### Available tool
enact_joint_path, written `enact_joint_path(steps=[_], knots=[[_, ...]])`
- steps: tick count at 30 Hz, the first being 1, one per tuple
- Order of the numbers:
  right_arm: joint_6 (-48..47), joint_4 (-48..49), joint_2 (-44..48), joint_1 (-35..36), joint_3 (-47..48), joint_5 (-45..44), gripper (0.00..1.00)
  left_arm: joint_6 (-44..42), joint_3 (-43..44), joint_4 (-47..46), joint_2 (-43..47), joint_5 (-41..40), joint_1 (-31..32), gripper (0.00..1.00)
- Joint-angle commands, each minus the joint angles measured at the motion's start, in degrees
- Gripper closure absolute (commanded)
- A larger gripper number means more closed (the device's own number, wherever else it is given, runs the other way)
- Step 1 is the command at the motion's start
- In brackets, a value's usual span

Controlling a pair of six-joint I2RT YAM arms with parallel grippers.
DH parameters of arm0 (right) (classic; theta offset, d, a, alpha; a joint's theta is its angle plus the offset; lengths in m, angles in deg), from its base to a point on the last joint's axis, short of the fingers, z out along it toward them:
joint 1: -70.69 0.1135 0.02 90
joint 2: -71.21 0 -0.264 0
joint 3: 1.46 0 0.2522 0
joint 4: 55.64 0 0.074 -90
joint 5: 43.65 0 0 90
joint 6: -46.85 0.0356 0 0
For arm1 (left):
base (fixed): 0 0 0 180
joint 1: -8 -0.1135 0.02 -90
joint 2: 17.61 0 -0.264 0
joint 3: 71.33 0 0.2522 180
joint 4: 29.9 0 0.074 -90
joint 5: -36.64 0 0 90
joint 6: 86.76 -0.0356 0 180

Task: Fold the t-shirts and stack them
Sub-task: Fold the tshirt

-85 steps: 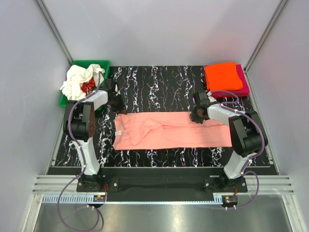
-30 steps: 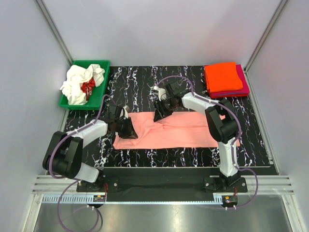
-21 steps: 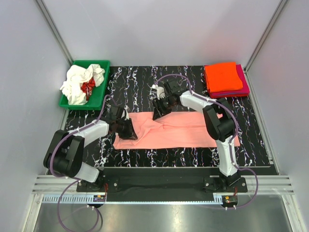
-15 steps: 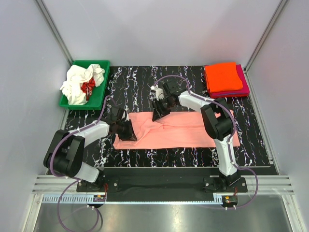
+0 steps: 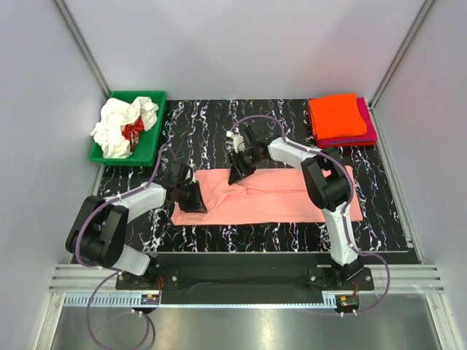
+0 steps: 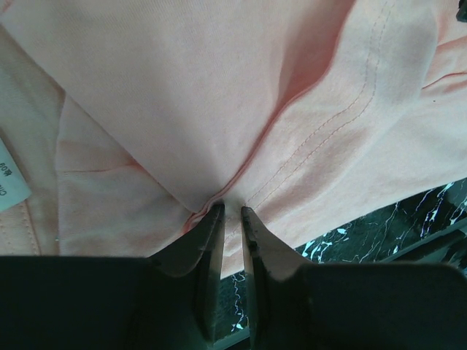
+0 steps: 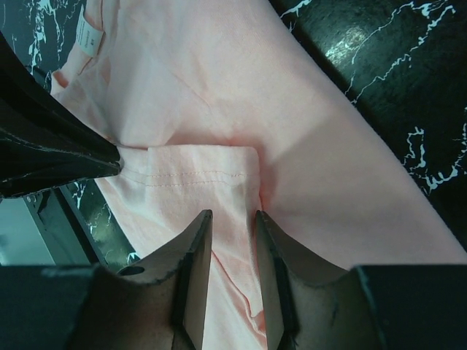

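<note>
You see: salmon-pink t-shirt (image 5: 270,198) | worktop (image 5: 211,124) black, white-veined marble | bin (image 5: 149,98) green | folded t-shirts (image 5: 337,115) orange over magenta

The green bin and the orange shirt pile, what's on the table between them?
Nothing: just black table between bin and pile, with the right arm reaching over it, seen from the top camera.

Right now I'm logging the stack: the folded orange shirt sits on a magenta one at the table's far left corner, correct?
Not quite. The top external view shows the orange shirt on the magenta one at the far right corner. The far left corner holds the green bin.
</note>
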Motion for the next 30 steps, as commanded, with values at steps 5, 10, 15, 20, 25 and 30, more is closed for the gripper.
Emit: enact_joint_path(steps=[5,10,15,20,25,30], knots=[[-0.19,-0.03,-1.54,0.62,2.57,1.88,0.57,-0.53,-0.73,-1.54,-0.17,-2.71,0.69,0.79],[-0.19,-0.03,-1.45,0.71,2.4,-0.94,0.57,-0.36,-0.73,-1.54,0.09,-2.97,0.78,0.79],[-0.81,-0.03,-0.58,0.62,1.96,-2.08,0.98,-0.53,-0.81,-1.27,0.01,-3.49,0.7,0.79],[-2.83,-0.12,0.66,-1.57,0.73,-0.07,1.0,-1.32,-0.73,1.1,1.33,-9.2,1.66,0.79],[-4.5,-1.26,2.33,-3.94,-0.59,4.5,1.0,-1.32,-0.64,1.8,0.36,-10.7,2.1,0.79],[-5.12,-1.35,2.16,-5.09,-1.12,6.44,1.0,-1.32,-0.55,2.42,-0.26,-12.55,2.28,0.8]])
